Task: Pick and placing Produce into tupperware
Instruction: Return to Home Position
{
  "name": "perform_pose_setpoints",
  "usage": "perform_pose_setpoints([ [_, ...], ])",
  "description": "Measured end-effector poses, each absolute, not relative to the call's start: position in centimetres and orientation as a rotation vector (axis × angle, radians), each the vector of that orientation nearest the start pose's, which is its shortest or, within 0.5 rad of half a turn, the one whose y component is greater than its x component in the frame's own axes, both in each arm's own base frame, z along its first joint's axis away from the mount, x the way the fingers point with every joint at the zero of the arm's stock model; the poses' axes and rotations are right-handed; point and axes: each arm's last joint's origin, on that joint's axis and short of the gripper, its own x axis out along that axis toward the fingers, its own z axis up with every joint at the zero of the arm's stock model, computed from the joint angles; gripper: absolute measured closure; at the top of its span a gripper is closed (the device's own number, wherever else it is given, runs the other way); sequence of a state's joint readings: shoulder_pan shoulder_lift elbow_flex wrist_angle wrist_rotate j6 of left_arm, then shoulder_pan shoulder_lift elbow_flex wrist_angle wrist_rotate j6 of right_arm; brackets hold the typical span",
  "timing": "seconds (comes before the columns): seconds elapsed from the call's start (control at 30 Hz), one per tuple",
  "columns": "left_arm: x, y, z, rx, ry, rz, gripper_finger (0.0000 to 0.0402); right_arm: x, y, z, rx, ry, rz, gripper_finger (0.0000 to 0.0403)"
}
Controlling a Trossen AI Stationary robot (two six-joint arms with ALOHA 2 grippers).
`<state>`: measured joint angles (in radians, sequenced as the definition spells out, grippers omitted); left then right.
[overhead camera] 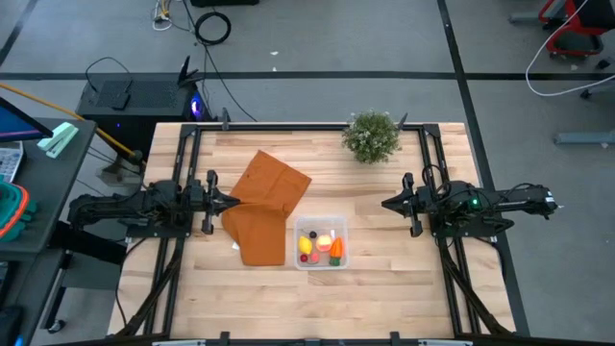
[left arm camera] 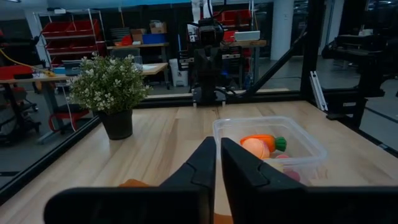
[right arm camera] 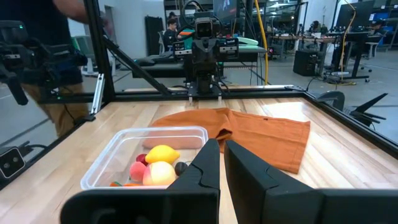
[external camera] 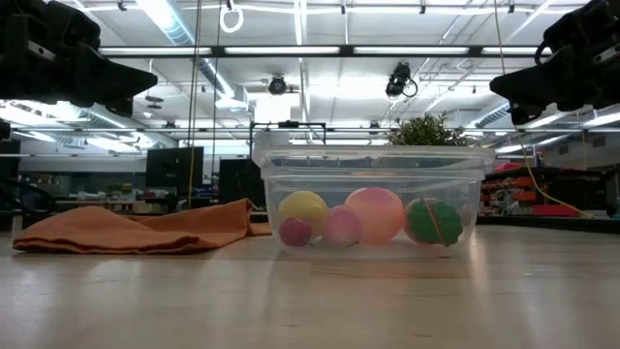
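The clear tupperware (overhead camera: 321, 243) stands on the wooden table near its middle. Inside lie the produce pieces: a yellow lemon (right arm camera: 161, 153), a red-yellow round fruit (right arm camera: 159, 173), an orange carrot with a green top (left arm camera: 261, 140), a small dark piece (right arm camera: 181, 167) and a small red-pink piece (external camera: 295, 231). My left gripper (overhead camera: 236, 202) hovers level over the table's left side, shut, with nothing between its fingers (left arm camera: 218, 142). My right gripper (overhead camera: 384, 204) hovers level at the right side, shut and empty (right arm camera: 222, 144). Both point at each other, above and beyond the tupperware.
An orange-brown cloth (overhead camera: 264, 207) lies rumpled on the table, left of the tupperware and below my left gripper. A bushy green potted plant (overhead camera: 372, 135) stands near the far edge. A person (right arm camera: 68, 62) stands beyond the table's edge.
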<state>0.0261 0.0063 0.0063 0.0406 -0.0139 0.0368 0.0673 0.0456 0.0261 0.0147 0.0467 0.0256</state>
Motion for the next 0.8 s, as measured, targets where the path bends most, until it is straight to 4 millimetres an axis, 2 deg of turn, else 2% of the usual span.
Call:
perform_pose_setpoints([
  [0.47,9.76,0.3,16.91,0.037,-0.04,0.041,0.0378,9.89,0.53,17.06,0.025,0.004,0.02,0.0403],
  [0.8,9.76,0.29,16.91,0.037,-0.04,0.041,0.0366,9.89,0.53,17.06,0.025,0.004,0.021,0.0403],
])
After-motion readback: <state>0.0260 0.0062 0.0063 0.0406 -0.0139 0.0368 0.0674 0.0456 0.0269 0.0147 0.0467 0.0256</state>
